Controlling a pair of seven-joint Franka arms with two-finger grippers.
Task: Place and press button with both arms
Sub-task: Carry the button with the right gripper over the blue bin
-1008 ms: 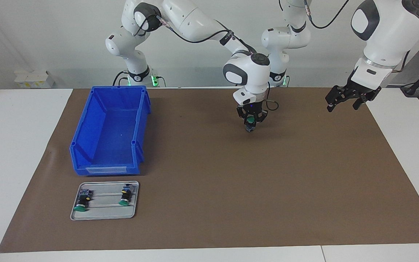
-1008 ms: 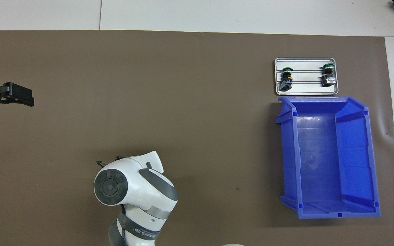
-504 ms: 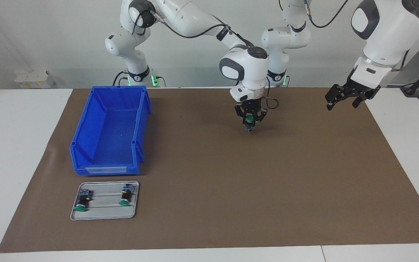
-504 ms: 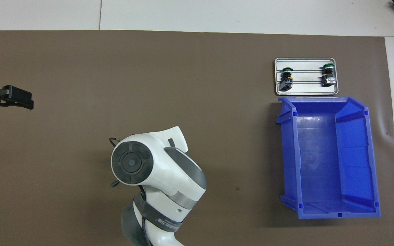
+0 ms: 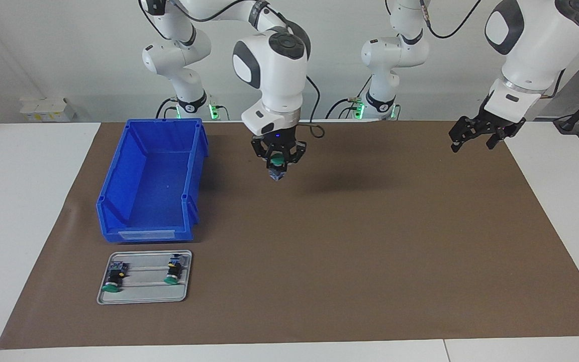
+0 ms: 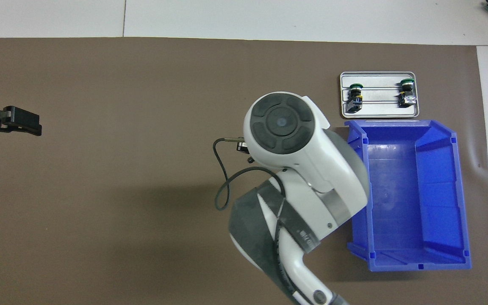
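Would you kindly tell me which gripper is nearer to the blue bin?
Right. The right gripper, holding a button, hangs beside the blue bin; the left gripper waits over the mat's edge at the left arm's end.

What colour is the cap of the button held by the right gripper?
Green; the button shows best in the facing view.

Blue bin (empty), brown mat

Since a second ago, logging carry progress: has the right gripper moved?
Yes. The right gripper, holding the button, moved toward the blue bin.
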